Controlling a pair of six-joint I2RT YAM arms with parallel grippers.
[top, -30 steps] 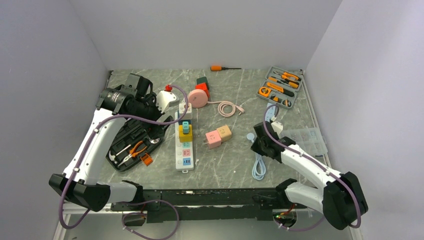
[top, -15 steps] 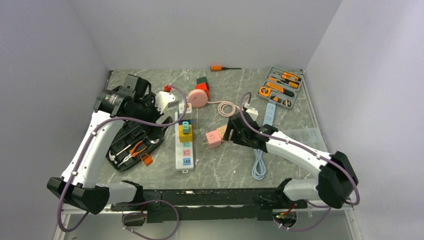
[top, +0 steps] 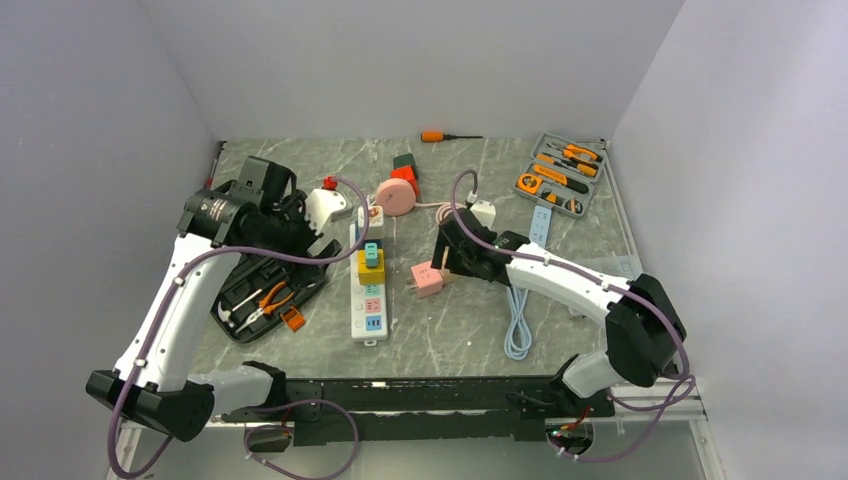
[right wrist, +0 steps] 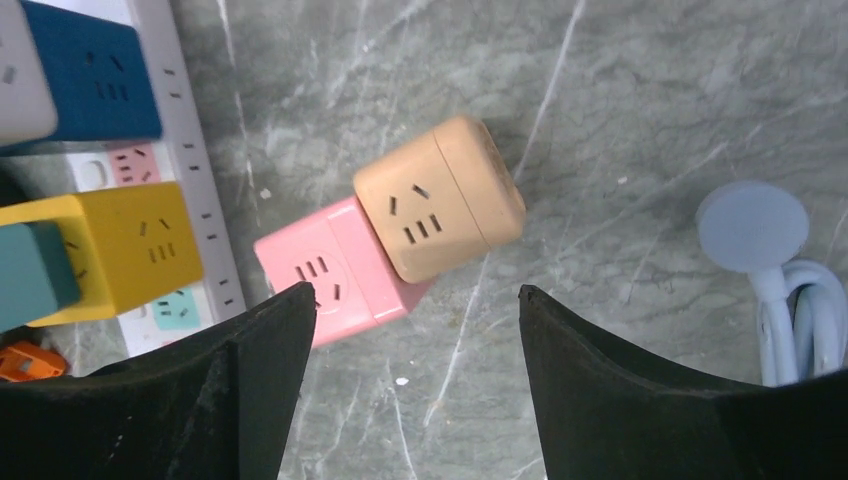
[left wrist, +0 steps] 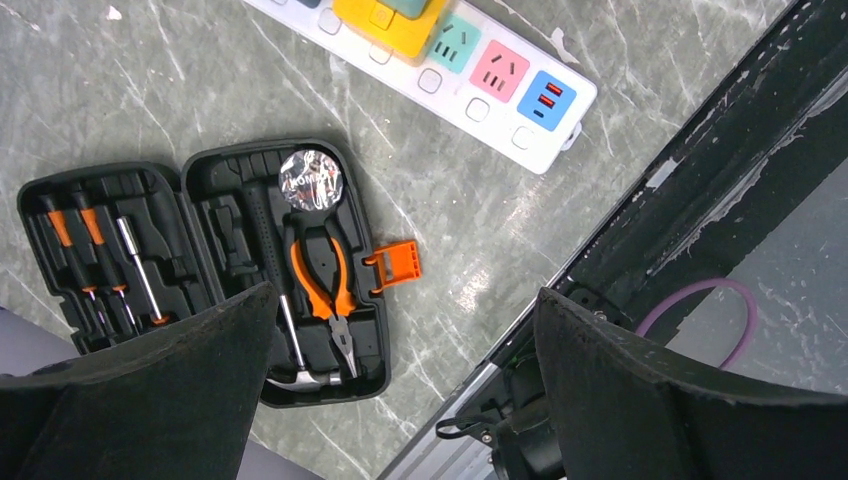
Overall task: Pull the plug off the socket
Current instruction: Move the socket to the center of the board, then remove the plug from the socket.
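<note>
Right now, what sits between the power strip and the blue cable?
The pink cube and tan cube, touching each other, beneath the open right gripper; the right wrist view shows them clearly.

The tan cube (right wrist: pixel 440 197) and pink cube (right wrist: pixel 330 270) look matt plastic; the tabletop (right wrist: pixel 620 120) is smooth, marble-veined.

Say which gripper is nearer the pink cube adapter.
Right. The right gripper hovers over the pink cube adapter; the left gripper is beyond the power strip, over the tool case.

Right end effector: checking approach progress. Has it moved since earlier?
Yes. The right end effector swung left, from the blue cable to the pink cube beside the power strip.
</note>
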